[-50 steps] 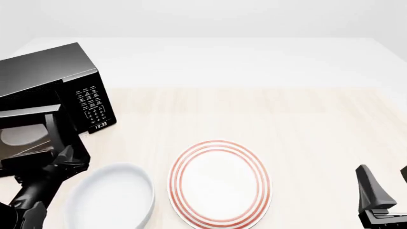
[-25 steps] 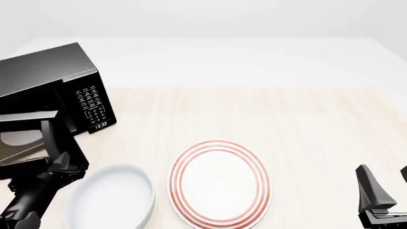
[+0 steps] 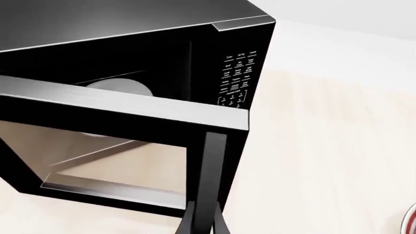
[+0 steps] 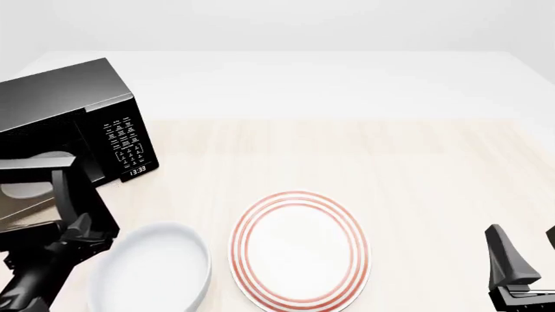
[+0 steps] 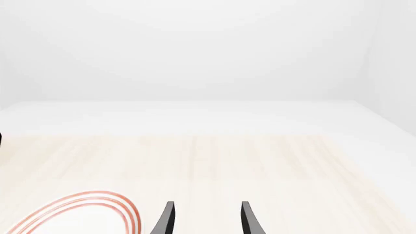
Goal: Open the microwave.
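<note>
Right, the table (image 4: 364,149) carries the microwave (image 4: 69,107) at its far left edge, and I see its door (image 4: 35,195) swung part way out toward my side, with the grey turntable (image 3: 120,87) showing in the cavity behind it. The keypad (image 4: 126,146) faces the table's middle. Near the front edge sits a red-ringed plate (image 4: 299,250), and just beside it toward the left a plain white bowl (image 4: 156,273).

My left gripper (image 4: 78,231) is at the free edge of the door, closed round the vertical bar handle (image 3: 209,180); in the left wrist view the fingers (image 3: 188,225) pinch the bar from both sides, though the contact is cropped there, so I take the grip as likely firm.

My right gripper (image 5: 205,219) hangs over the front right corner, its jaws apart, touching nothing.
</note>
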Motion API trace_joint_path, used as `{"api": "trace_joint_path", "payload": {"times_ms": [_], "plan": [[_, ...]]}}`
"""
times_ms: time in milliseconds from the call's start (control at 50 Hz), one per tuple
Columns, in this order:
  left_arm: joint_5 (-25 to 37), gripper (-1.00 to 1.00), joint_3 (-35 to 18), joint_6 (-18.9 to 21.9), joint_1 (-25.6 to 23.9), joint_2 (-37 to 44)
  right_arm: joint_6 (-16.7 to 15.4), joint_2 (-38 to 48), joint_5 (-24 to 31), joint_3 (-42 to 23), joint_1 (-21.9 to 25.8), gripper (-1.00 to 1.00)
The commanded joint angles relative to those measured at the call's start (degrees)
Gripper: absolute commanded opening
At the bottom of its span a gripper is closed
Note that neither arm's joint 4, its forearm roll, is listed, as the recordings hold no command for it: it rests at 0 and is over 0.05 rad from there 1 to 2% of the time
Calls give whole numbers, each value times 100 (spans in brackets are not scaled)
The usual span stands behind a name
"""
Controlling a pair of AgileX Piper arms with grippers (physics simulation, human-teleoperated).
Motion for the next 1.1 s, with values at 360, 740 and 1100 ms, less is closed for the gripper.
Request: {"api": "trace_joint_path", "payload": {"times_ms": [360, 740, 1100], "plan": [[-625, -100, -177, -153, -372, -468, 0, 0, 0, 0, 0, 100], [-625, 100, -111, -244, -265, -534, 0, 0, 0, 0, 0, 100], [-630, 100, -104, -259, -136, -539, 1, 0, 0, 0, 1, 100]]}}
